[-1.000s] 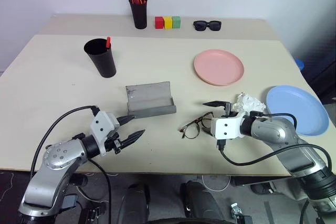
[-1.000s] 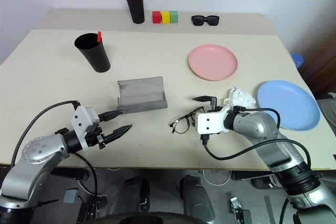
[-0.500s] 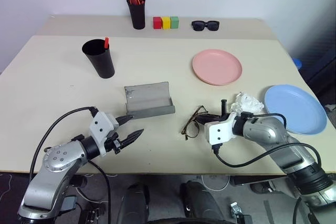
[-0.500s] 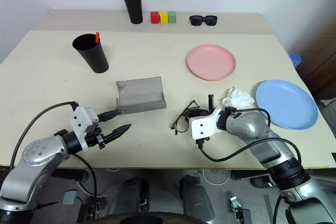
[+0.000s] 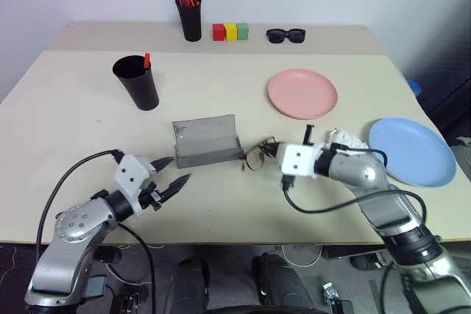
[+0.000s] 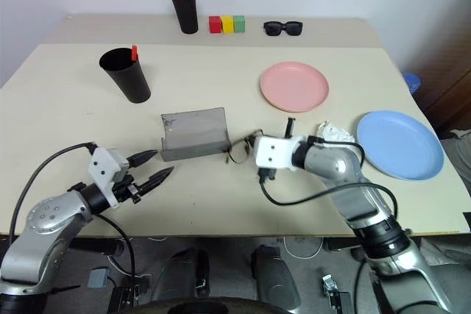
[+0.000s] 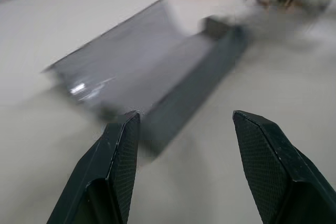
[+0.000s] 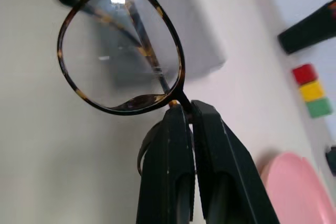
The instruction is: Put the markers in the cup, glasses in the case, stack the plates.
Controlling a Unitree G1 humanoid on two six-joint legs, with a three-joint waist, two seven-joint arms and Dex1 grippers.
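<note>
Worktop [image 5: 66,101]: beige surface before a pale wall, carrying every item listed below.
Right gripper [image 8: 186,109]: jaws pressed together on the bridge of the glasses [image 8: 121,51]; the frames are held clear of the worktop, just beside the right end of the case [image 5: 208,142].
Left gripper [image 5: 171,173]: jaws apart with nothing between them, near the worktop's front edge, tips aimed at the case's left front corner, close to it but not touching.
Case: grey trough with its curved flap standing up at the back, open side upward, near the middle of the worktop.
Crumpled white paper [image 5: 347,138]: lies behind the right forearm, between the glasses and the light blue plate [image 5: 412,152].
Plates: the light blue one sits at the right edge; the salmon pink plate [image 5: 302,93] lies apart from it, further back and toward the centre. Not stacked.
Cup [image 5: 136,82]: black, tapered, upright at back left, with a red-capped marker [image 5: 147,59] standing inside against the rim.
Rear strip: black pen holder [image 5: 190,20] with orange-topped pens, three blocks [image 5: 229,31] in red, yellow and green side by side, and black sunglasses [image 5: 285,34].
</note>
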